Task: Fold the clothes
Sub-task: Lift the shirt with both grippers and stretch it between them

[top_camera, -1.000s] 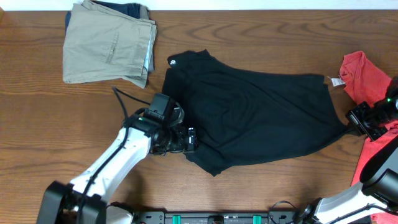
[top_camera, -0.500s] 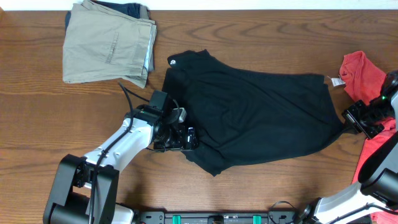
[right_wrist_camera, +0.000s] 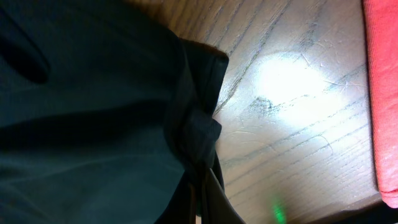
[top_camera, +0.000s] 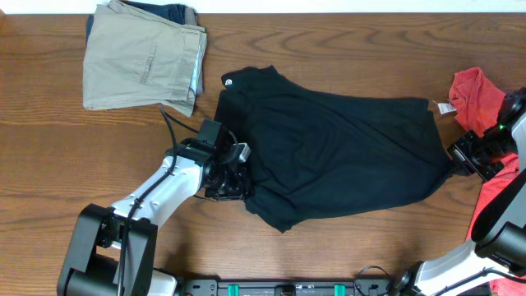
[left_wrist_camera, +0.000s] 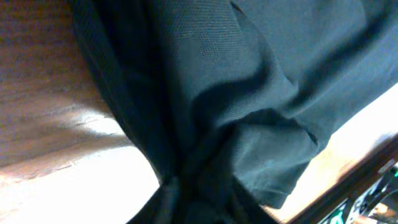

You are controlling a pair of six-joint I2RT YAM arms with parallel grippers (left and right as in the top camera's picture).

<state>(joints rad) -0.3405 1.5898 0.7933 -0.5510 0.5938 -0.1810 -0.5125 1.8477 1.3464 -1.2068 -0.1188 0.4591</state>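
The clothes (top_camera: pixel 345 156), a plain black garment with a small white logo (top_camera: pixel 228 80) at its top left corner, lie spread across the middle of the table. My left gripper (top_camera: pixel 243 182) is at the garment's lower left edge, shut on a bunch of the black cloth (left_wrist_camera: pixel 236 74); the fabric gathers into my left gripper (left_wrist_camera: pixel 199 202). My right gripper (top_camera: pixel 454 156) is shut on the garment's right corner. In the right wrist view the pinched fold (right_wrist_camera: pixel 196 134) runs down into the closed right gripper (right_wrist_camera: pixel 202 186).
Folded khaki trousers (top_camera: pixel 140 57) lie at the back left. A red-orange shirt (top_camera: pixel 477 99) with a white tag (top_camera: pixel 445 108) sits at the right edge, just beyond my right gripper, and shows as the red shirt (right_wrist_camera: pixel 382 93) in the right wrist view. Bare wood table (top_camera: pixel 345 49) surrounds the cloth.
My left gripper's jaws have closed on the garment's lower left edge. My right gripper has shifted slightly left with the corner it holds.
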